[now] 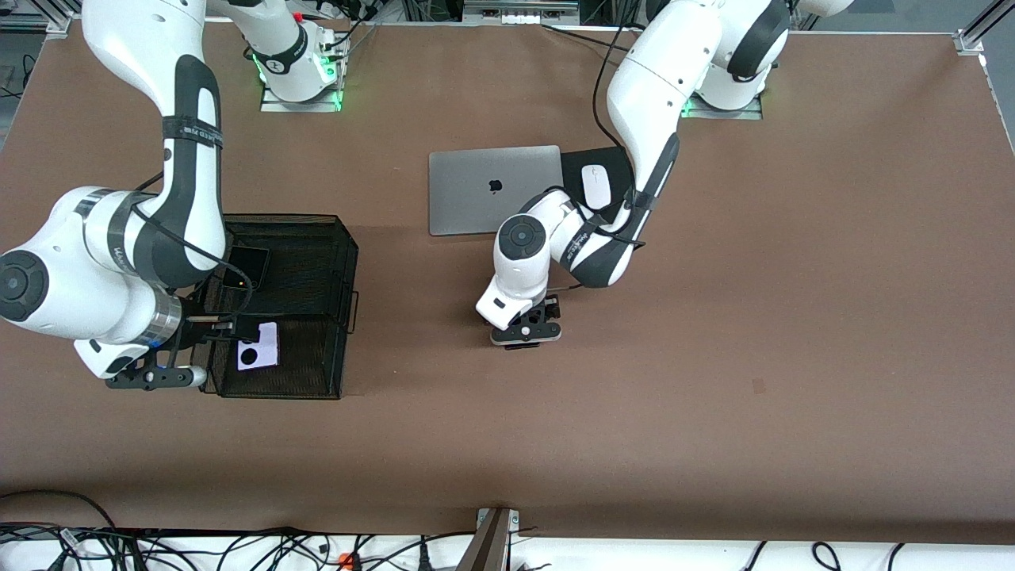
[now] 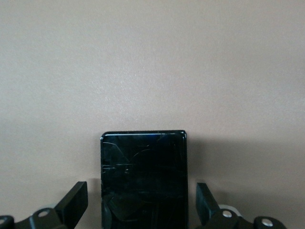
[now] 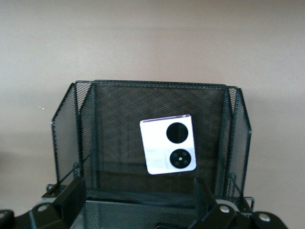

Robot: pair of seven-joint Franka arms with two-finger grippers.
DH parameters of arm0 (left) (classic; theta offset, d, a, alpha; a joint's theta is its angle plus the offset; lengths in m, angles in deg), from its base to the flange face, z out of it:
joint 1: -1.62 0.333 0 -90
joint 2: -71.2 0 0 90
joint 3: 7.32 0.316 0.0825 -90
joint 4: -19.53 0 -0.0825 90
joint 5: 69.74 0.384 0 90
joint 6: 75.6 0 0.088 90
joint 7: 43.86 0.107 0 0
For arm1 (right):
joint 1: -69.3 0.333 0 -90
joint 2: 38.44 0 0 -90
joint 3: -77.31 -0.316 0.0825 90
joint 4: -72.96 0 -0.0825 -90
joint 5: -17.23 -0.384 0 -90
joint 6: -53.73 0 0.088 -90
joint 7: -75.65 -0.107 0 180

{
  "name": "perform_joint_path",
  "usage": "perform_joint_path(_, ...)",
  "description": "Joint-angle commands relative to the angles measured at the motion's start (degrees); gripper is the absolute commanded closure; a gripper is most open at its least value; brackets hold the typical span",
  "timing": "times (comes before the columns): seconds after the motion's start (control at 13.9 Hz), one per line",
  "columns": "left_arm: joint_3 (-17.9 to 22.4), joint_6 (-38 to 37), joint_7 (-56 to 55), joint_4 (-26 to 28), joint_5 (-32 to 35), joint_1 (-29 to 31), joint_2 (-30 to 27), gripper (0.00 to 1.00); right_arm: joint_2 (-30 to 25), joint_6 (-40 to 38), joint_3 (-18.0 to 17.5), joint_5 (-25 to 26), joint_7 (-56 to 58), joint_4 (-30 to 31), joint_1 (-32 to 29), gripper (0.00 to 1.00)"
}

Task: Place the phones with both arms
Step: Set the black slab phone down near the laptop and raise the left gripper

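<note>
Front view: left end effector (image 1: 526,337) open astride black phone (image 2: 143,179); right end effector (image 1: 158,377) open, empty.

A brown table (image 1: 714,381) carries a closed silver laptop (image 1: 493,189) between the arms' bases, with a white mouse (image 1: 596,186) on a dark pad (image 1: 591,170) beside it toward the left arm's end. The left gripper (image 1: 526,333) points down at a black phone on the tabletop, nearer the camera than the laptop. Toward the right arm's end stands a black mesh basket (image 1: 317,238) holding a lilac phone (image 1: 258,346) and a black squarish phone (image 1: 246,266). The right gripper (image 1: 155,375) is at the basket's outer edge
</note>
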Motion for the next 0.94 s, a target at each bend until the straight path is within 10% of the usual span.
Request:
perform_joint_path(0.0,1.07,-6.57,0.21,-1.49,0.43,0.06,-1.73,0.00,0.39,-5.03,-0.43,0.77,-6.46,-5.16,0.58,0.00)
perform_joint_path(0.86,1.16,-37.69,31.20,1.06,1.47,20.52,-19.83,0.00,5.83,8.11,-12.73,0.95,-30.56,-9.75,15.25,0.00)
